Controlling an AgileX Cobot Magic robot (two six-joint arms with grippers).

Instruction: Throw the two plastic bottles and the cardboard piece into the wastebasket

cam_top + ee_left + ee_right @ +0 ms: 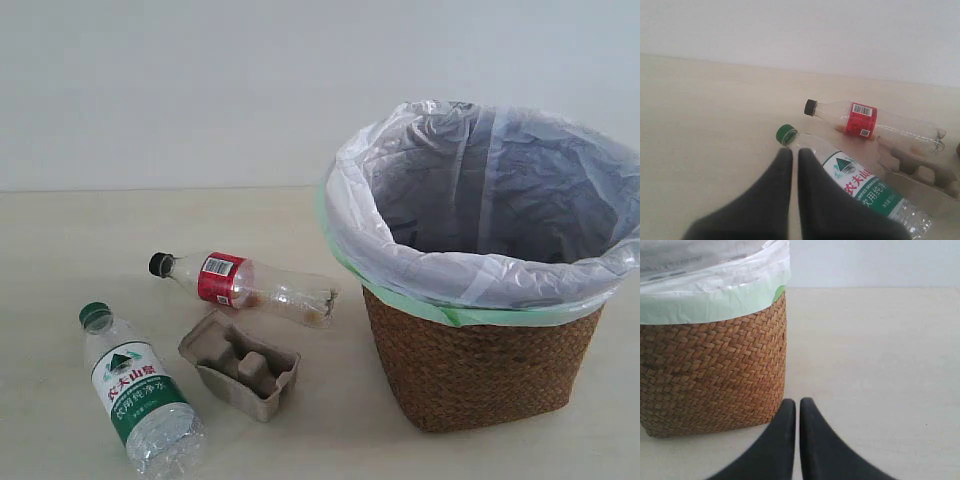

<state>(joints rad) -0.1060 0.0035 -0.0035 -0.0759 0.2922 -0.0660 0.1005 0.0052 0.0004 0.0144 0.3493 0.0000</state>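
Observation:
The green-capped bottle [135, 395] [860, 187] lies on the table at the front left. Behind it lies the slimmer black-capped, red-labelled bottle [240, 285] [870, 122]. The beige pulp cardboard tray [240, 365] [920, 172] sits between them. The wicker wastebasket [480, 370] [710, 375] with its white bag stands at the right. Neither arm shows in the exterior view. My left gripper [795, 152] is shut and empty, held high above the table. My right gripper [797, 402] is shut and empty, also high above the table.
A pale wooden table [60, 250] carries everything, with a plain white wall behind it. The bag's rim [400, 255] flares wider than the basket's base.

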